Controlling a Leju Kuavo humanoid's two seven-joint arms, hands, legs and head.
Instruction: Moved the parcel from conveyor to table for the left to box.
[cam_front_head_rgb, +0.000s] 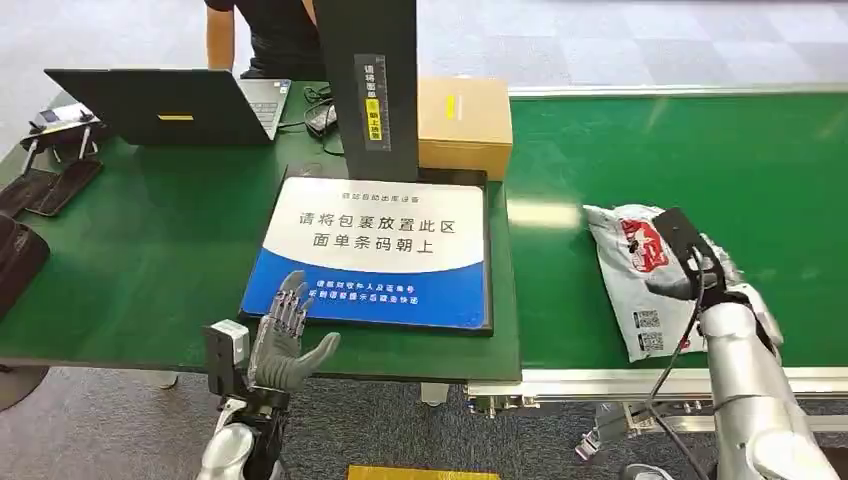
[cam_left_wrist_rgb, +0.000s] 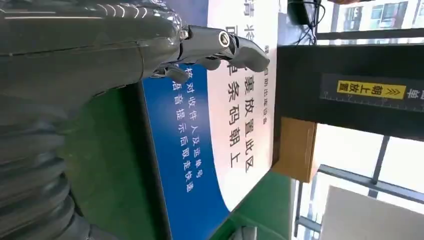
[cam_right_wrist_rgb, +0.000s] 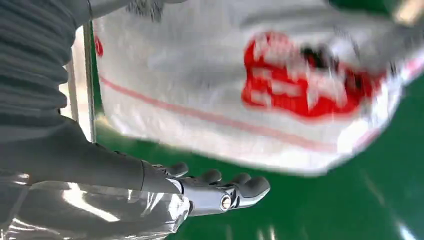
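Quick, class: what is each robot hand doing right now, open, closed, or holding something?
Left hand: open, holding nothing, at the sign.
Right hand: open over the parcel, not gripping it.

I stand in a parcel-sorting test office: green conveyor (cam_front_head_rgb: 690, 150), scanning pad (cam_front_head_rgb: 380, 255) (Chinese instructions), laptop (cam_front_head_rgb: 170, 105).
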